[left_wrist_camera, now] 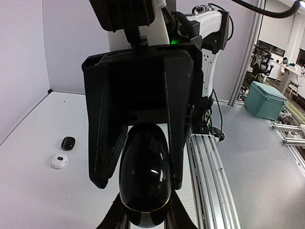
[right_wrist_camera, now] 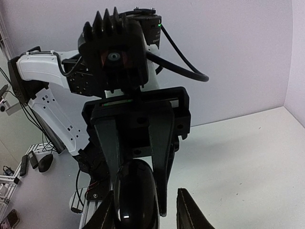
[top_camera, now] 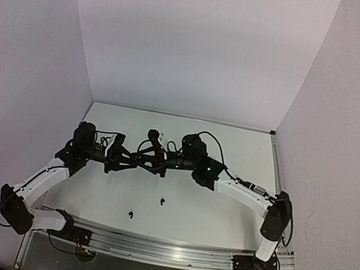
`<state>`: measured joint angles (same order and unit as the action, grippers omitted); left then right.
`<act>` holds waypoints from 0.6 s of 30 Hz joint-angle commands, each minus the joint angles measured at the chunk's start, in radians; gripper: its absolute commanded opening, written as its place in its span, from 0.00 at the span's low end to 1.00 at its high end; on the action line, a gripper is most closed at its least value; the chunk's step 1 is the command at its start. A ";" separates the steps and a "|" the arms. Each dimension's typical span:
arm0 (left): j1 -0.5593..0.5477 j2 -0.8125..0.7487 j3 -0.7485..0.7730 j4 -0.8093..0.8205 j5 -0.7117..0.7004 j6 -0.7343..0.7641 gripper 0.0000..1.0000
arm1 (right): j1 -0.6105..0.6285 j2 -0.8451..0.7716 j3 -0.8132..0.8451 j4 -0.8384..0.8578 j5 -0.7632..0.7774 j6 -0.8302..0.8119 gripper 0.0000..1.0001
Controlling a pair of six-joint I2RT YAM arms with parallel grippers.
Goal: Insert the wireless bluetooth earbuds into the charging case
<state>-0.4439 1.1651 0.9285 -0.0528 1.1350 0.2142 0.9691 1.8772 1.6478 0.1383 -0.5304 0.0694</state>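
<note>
Tiny comma-shaped black earbud (top_camera: pixel 130 214) lies loose by the near edge of the matte white desk (top_camera: pixel 222 214), second earbud (top_camera: pixel 162 201) just behind it. Mid-desk, left gripper (left_wrist_camera: pixel 145 214) is clamped on the glossy black egg-shaped case (left_wrist_camera: pixel 145 186). Right gripper (right_wrist_camera: pixel 147 193) has its fingers apart, straddling the case. Toward the far edge, small rounded black case (left_wrist_camera: pixel 68 142) sits beside white case (left_wrist_camera: pixel 59 161).

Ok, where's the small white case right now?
In the left wrist view, the small white case lies on the table at the left, right beside the small black case, which sits just behind it.
</note>
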 commanded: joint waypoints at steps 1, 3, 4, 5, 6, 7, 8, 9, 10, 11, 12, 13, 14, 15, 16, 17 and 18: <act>-0.004 -0.026 0.054 -0.086 -0.010 0.132 0.00 | -0.006 0.011 0.038 -0.017 0.034 0.016 0.37; -0.004 -0.026 0.061 -0.119 -0.012 0.180 0.00 | -0.006 0.014 0.037 -0.018 0.044 0.017 0.38; -0.004 -0.025 0.065 -0.139 -0.012 0.206 0.00 | -0.006 0.015 0.039 -0.020 0.044 0.018 0.38; -0.004 -0.023 0.070 -0.160 -0.012 0.232 0.00 | -0.006 0.016 0.041 -0.021 0.044 0.019 0.38; -0.004 -0.023 0.072 -0.171 -0.015 0.248 0.00 | -0.006 0.019 0.045 -0.026 0.045 0.019 0.38; -0.004 -0.024 0.073 -0.180 -0.018 0.262 0.00 | -0.006 0.023 0.050 -0.032 0.046 0.020 0.38; -0.005 -0.024 0.076 -0.188 -0.019 0.272 0.00 | -0.007 0.025 0.054 -0.037 0.051 0.021 0.38; -0.004 -0.024 0.079 -0.197 -0.019 0.290 0.00 | -0.007 0.027 0.056 -0.042 0.057 0.022 0.38; -0.004 -0.024 0.081 -0.211 -0.018 0.315 0.00 | -0.009 0.027 0.057 -0.043 0.061 0.024 0.38; -0.004 -0.023 0.083 -0.223 -0.019 0.335 0.00 | -0.010 0.027 0.059 -0.044 0.063 0.028 0.38; -0.004 -0.023 0.085 -0.234 -0.022 0.352 0.00 | -0.012 0.028 0.061 -0.045 0.061 0.032 0.38; -0.004 -0.023 0.087 -0.251 -0.027 0.377 0.00 | -0.013 0.028 0.065 -0.045 0.056 0.035 0.38; -0.004 -0.023 0.088 -0.275 -0.032 0.403 0.00 | -0.014 0.028 0.068 -0.046 0.050 0.038 0.37; -0.004 -0.022 0.087 -0.291 -0.036 0.426 0.00 | -0.017 0.030 0.071 -0.046 0.042 0.043 0.37; -0.004 -0.024 0.088 -0.304 -0.040 0.447 0.00 | -0.018 0.032 0.074 -0.047 0.039 0.047 0.37; -0.004 -0.026 0.087 -0.311 -0.046 0.465 0.00 | -0.020 0.034 0.076 -0.048 0.037 0.050 0.37; -0.004 -0.029 0.086 -0.311 -0.051 0.471 0.00 | -0.021 0.038 0.076 -0.050 0.036 0.053 0.36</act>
<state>-0.4420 1.1643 0.9706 -0.2876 1.0688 0.5632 0.9699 1.8955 1.6723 0.0796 -0.5257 0.0970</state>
